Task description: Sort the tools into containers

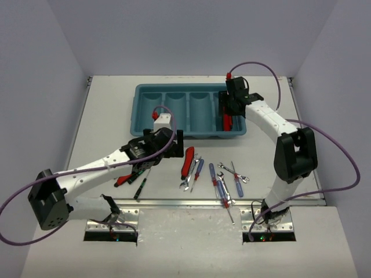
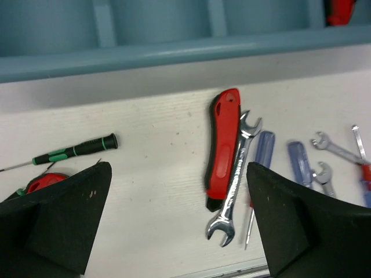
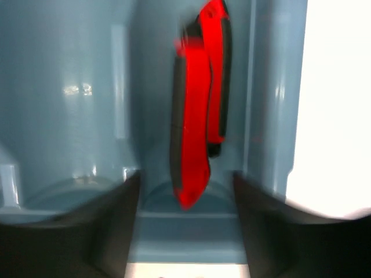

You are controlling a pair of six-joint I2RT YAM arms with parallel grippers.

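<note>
Progress check. Counted two tools sorted: red-and-black utility knives (image 3: 197, 116) lying lengthwise in the rightmost compartment of the teal-blue rectangular plastic tray (image 1: 145, 110). Seen no tools in the other three compartments.

Found right gripper (image 1: 229, 110) above that compartment, fingers spread either side of the knives, not pinching. Found left gripper (image 2: 178, 167) spread wide, holding nothing, over the white table (image 1: 104, 116) just in front of the tray.

Noted unsorted on the table:
- another red-and-black utility knife touching a silver metal wrench (image 2: 235, 174)
- blue-handled screwdrivers (image 2: 264, 150)
- smaller silver wrenches (image 2: 330, 147)
- thin black-and-green precision screwdriver (image 2: 75, 149)
- another red-handled tool (image 2: 43, 182), partly hidden behind the left finger

Judged early stage; most of the sorting outstanding.
</note>
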